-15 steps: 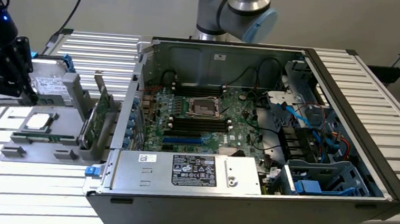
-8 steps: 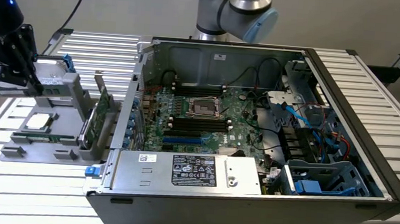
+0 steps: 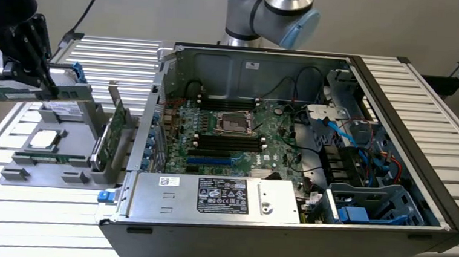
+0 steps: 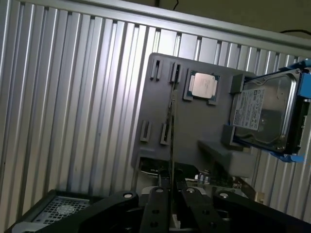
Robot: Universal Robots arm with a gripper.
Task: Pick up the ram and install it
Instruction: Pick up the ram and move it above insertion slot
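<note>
Table (image 3: 45, 225): slatted metal, bearing grey tray (image 4: 199, 121) and open case (image 3: 218, 61).
Gripper (image 4: 171, 193): clenched on ram (image 4: 172, 131), raised over tray, at the exterior view's left of case.

The gripper (image 3: 45, 88), clamped on the ram (image 3: 13, 93), hangs in open air over the tray (image 3: 16, 173). Toward the case (image 3: 407, 135) stand an upright card (image 3: 116, 126) and the case's side wall (image 3: 157, 93). The case is open on top: the motherboard (image 3: 213, 133) and its slots (image 3: 228, 142) lie exposed. At the exterior view's right of the board, cables (image 3: 297, 88) crowd in, and the power supply (image 3: 217, 197) blocks the near edge. A drive (image 4: 265, 114) stands on the tray near the gripper.
</note>
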